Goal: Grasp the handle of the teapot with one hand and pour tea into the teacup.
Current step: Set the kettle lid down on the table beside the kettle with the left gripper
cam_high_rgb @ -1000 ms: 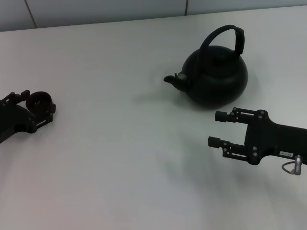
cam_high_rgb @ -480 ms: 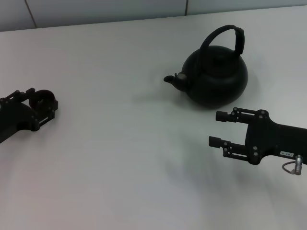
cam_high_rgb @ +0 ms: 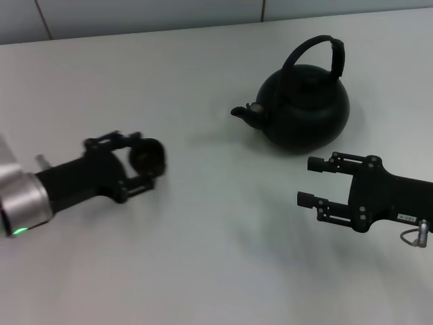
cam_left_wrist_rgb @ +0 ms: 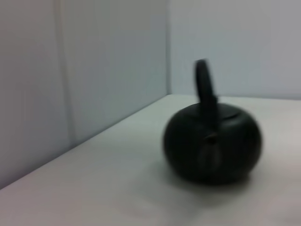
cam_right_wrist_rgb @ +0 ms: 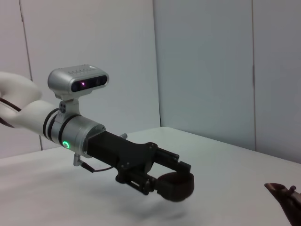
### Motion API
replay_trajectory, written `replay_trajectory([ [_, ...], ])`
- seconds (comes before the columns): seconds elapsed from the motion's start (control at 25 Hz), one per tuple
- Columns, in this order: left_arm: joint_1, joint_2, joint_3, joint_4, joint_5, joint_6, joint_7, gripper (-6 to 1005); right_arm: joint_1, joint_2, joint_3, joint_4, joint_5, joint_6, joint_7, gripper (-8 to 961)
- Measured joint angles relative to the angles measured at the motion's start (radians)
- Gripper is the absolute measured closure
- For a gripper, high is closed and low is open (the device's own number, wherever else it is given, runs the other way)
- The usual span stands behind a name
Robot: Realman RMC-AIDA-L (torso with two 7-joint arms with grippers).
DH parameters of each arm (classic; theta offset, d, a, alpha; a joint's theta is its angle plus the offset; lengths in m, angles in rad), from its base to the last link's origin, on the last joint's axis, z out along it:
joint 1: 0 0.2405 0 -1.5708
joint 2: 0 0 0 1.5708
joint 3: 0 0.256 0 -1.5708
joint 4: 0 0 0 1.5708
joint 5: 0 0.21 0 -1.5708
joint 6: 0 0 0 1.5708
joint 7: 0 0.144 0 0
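Teapot (cam_high_rgb: pixel 304 105) stands untouched; left gripper (cam_high_rgb: pixel 139 166) clamps teacup (cam_high_rgb: pixel 147 156) aloft.

Soft, even light falls from above on the pale table (cam_high_rgb: pixel 203 257), with no glare and no hard-edged shadows. Faint grey smudges lie under the teapot (cam_high_rgb: pixel 304 108) and beneath the right hand (cam_high_rgb: pixel 308 181). The left hand (cam_high_rgb: pixel 139 162) and the teacup (cam_high_rgb: pixel 147 156) it carries are smeared by motion blur in the head view, while the right hand reads crisp. The left wrist view is soft all over: the teapot (cam_left_wrist_rgb: pixel 212 148) and its handle (cam_left_wrist_rgb: pixel 205 87) have fuzzy outlines. The right wrist view is sharper, a green light (cam_right_wrist_rgb: pixel 64 144) glowing on the left arm, a weak shadow under the cup (cam_right_wrist_rgb: pixel 175 184).
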Motion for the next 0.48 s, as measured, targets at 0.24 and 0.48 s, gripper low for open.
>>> replay_trajectory([
  [0.24,-0.059,0.0,0.063,-0.048,-0.012,0.003,0.0,292,-0.004,0.0,0.001,0.0,0.0,0.001,0.0,320],
  [0.48,-0.074,0.0,0.065,-0.064,-0.024,-0.013,0.005,286,-0.006,0.001,0.001,0.0,0.0,0.001,0.0,320],
])
